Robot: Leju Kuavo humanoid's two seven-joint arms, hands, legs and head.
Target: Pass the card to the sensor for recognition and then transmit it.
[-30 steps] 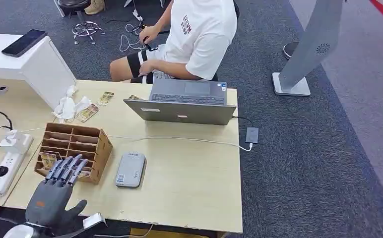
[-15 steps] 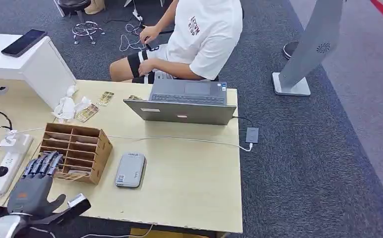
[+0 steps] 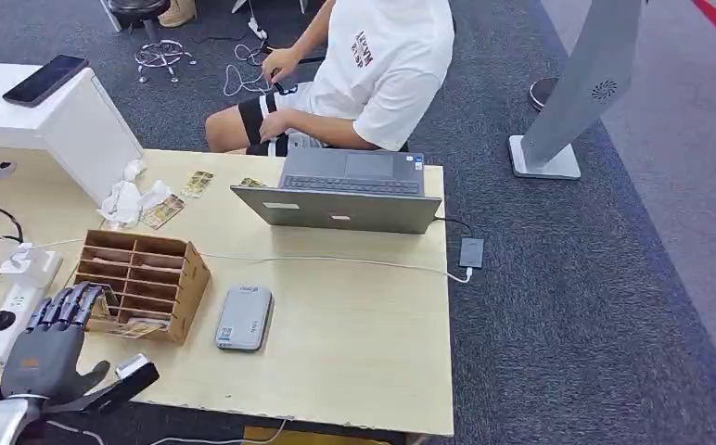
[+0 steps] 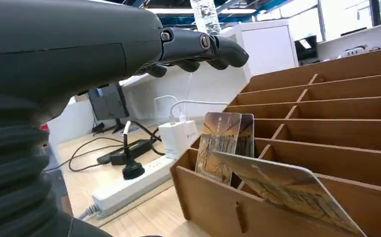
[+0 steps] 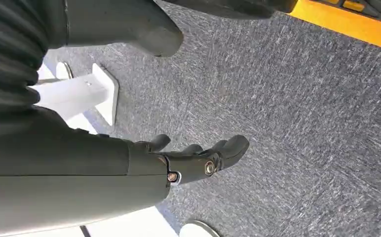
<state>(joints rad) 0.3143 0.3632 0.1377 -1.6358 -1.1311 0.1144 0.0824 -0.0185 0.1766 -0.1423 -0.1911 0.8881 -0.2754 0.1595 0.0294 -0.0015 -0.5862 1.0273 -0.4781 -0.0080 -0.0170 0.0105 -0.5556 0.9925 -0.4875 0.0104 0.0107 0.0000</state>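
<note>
1. Card [image 4: 221, 143] standing in near-left slot of wooden organizer [image 3: 150, 278], untouched.
2. Left hand [image 3: 46, 348] hovering beside it, fingers [image 4: 198, 47] spread, holding nothing; needing thumb-and-finger pinch on exposed edge.
3. Right hand [image 5: 193, 160] hanging open, empty.
4. Sensor [image 3: 244, 317] lying right of organizer.

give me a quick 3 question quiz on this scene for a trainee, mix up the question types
1. True or false: the left hand holds a card.
2. Where does the grey sensor lie? A) on the laptop B) on the table beside the wooden rack C) on the carpet
3. Fill in: cards stand in a slot of the wooden ____.

Key: 1 false, the hand holds nothing, fingers apart. 2 B. 3 rack.
</note>
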